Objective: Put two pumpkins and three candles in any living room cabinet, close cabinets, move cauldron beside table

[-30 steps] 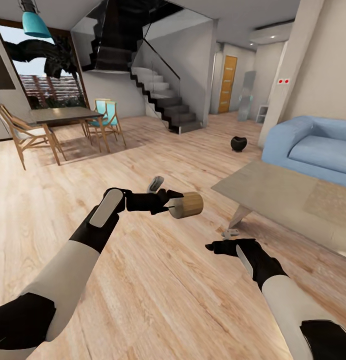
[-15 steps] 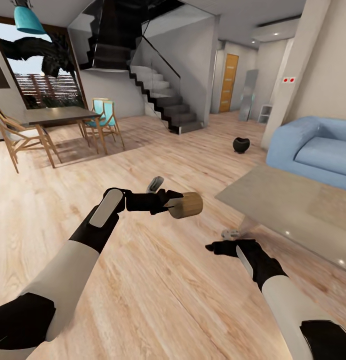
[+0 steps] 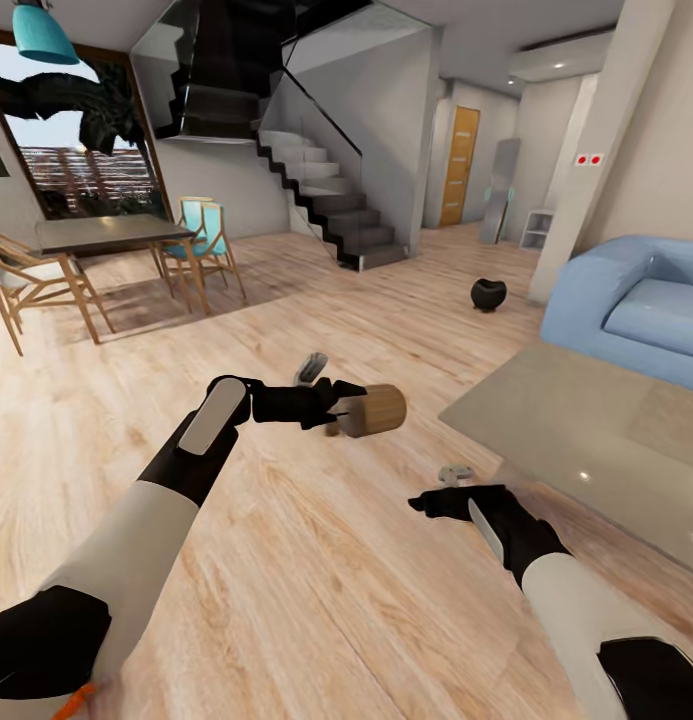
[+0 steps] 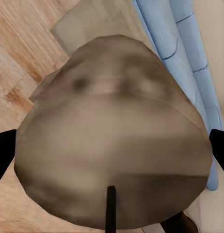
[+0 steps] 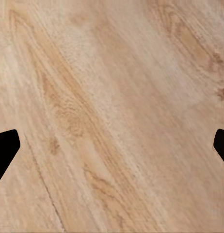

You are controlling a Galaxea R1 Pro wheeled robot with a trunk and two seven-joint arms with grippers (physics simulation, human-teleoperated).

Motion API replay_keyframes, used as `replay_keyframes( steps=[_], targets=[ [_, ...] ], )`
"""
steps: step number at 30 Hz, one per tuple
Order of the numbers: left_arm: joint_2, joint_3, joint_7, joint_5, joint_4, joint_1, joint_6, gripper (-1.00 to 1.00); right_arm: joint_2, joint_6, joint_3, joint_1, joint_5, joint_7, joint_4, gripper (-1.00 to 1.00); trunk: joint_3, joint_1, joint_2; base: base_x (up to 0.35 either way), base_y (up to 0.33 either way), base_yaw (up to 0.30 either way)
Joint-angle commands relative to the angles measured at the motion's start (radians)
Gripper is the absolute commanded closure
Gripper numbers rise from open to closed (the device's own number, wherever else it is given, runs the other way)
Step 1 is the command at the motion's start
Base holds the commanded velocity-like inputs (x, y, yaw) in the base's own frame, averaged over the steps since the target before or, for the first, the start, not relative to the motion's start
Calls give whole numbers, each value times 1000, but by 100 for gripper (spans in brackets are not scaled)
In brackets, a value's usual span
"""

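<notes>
My left gripper (image 3: pixel 348 404) is shut on a tan candle (image 3: pixel 378 409), held on its side above the plank floor. In the left wrist view the candle (image 4: pixel 112 131) sits close up between the dark fingertips (image 4: pixel 2 153). My right gripper (image 3: pixel 426 500) hangs open and empty over the floor beside the table's near corner; the right wrist view shows its fingers (image 5: pixel 4 145) spread wide over bare planks. The glossy grey table (image 3: pixel 586 430) stands at the right. Farther back, the black cauldron (image 3: pixel 488 293) rests on the floor near a wall corner. The pumpkins and the cabinet are out of view.
A blue sofa (image 3: pixel 636 310) stands behind the table. At the far left are a dining table (image 3: pixel 106 232) and wooden chairs (image 3: pixel 208 245). A dark staircase (image 3: pixel 326 190) rises at the back centre, with an orange door (image 3: pixel 456 165) down the hallway.
The whole picture has shifted, so the camera has moved. The left gripper still holds the candle in the same pose. The right gripper sits slightly lower.
</notes>
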Motion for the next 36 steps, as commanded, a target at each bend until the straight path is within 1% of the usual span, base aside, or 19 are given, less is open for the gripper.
replay_keyframes(
  steps=[1,8,22,36],
  targets=[
    [0,0,0,9,0,0,-1,100,0,-1,1,0,0,0,0,-100,0,0,0,334,0,0],
    [2,0,0,11,1,0,-1,100,1,-3,5,0,0,0,0,-100,0,0,0,334,38,20],
    [2,-1,0,11,0,0,-1,100,2,-3,5,0,0,0,0,-100,0,0,0,333,94,253],
    [1,-1,0,10,0,1,-2,100,2,-3,5,0,-1,0,0,-100,0,0,0,333,6,19]
  ],
)
